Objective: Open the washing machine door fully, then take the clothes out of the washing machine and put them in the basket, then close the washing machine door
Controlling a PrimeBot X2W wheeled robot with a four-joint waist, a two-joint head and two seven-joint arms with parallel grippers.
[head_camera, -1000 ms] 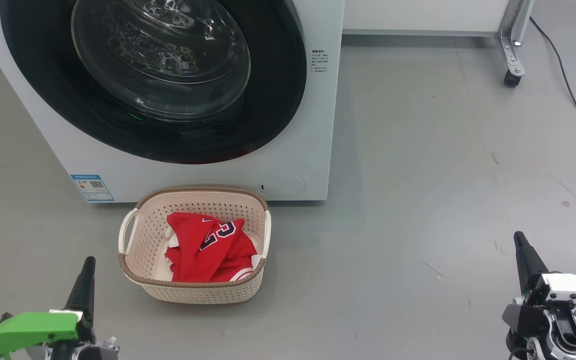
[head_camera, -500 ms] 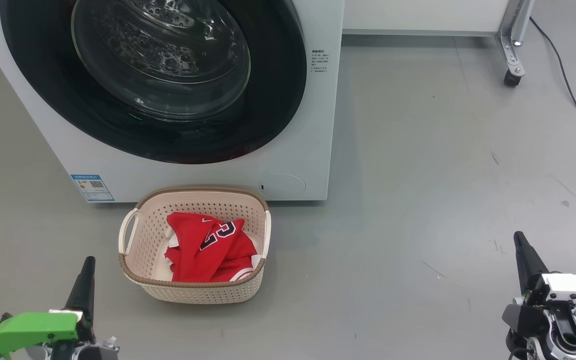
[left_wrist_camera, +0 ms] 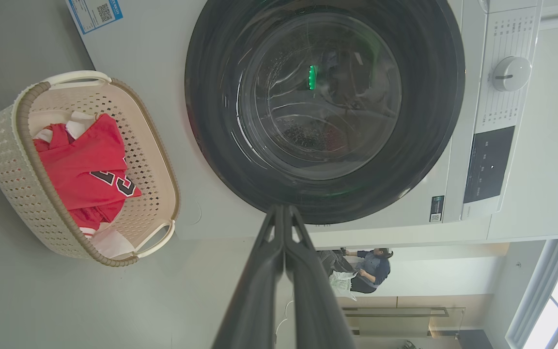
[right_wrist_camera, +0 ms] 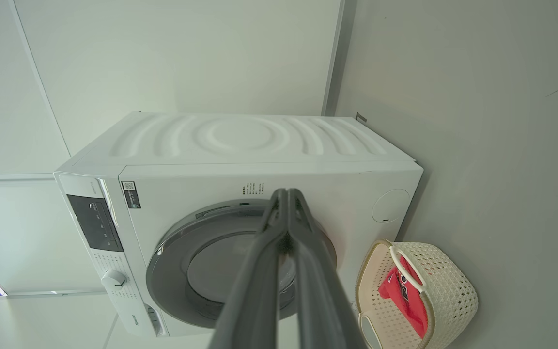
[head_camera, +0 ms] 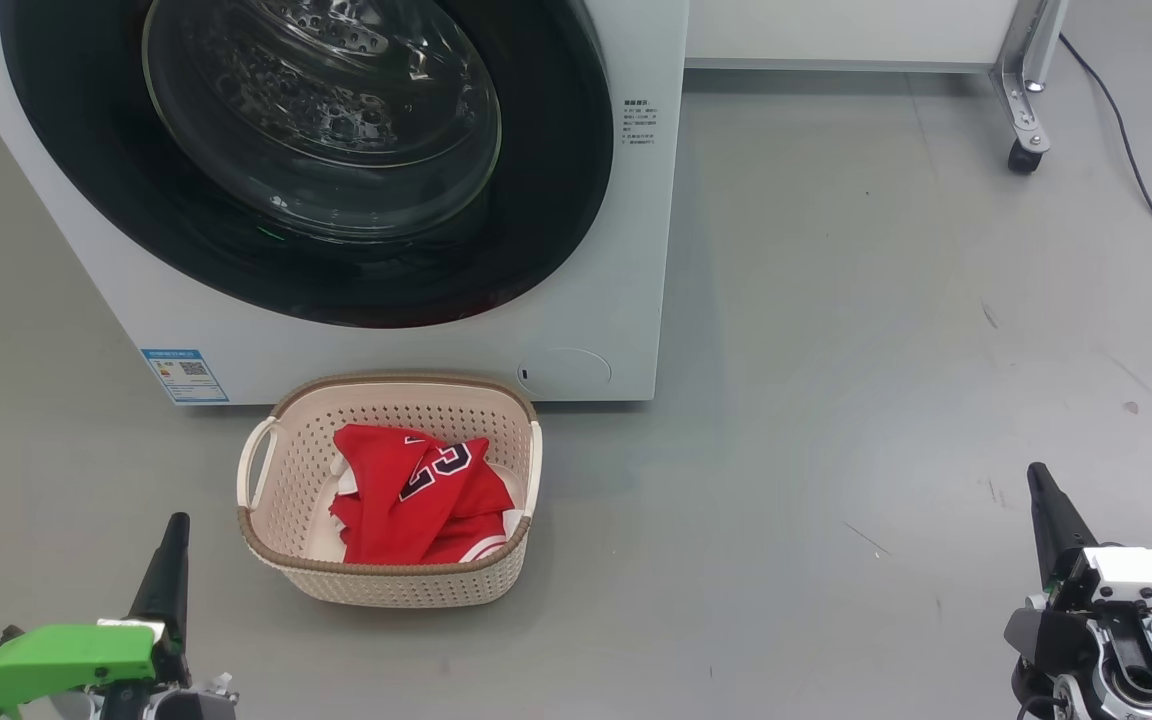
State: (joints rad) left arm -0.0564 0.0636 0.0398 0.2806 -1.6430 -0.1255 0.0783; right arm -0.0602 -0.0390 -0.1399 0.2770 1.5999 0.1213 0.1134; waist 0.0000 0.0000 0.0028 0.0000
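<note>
The white washing machine fills the upper left of the head view, its round black-rimmed door lying flush against the front. On the floor just before it stands the cream basket, and red clothes with a dark numeral lie inside. My left gripper points up at the lower left, shut and empty, a short way left of the basket. At the lower right my right gripper is shut too, far from both. The wrist views show the door, the basket and the fingers pressed together.
A grey floor spreads out to the right of the machine. A metal leg on a castor and a black cable are at the far right. A person sits in the distance beyond the machine in the left wrist view.
</note>
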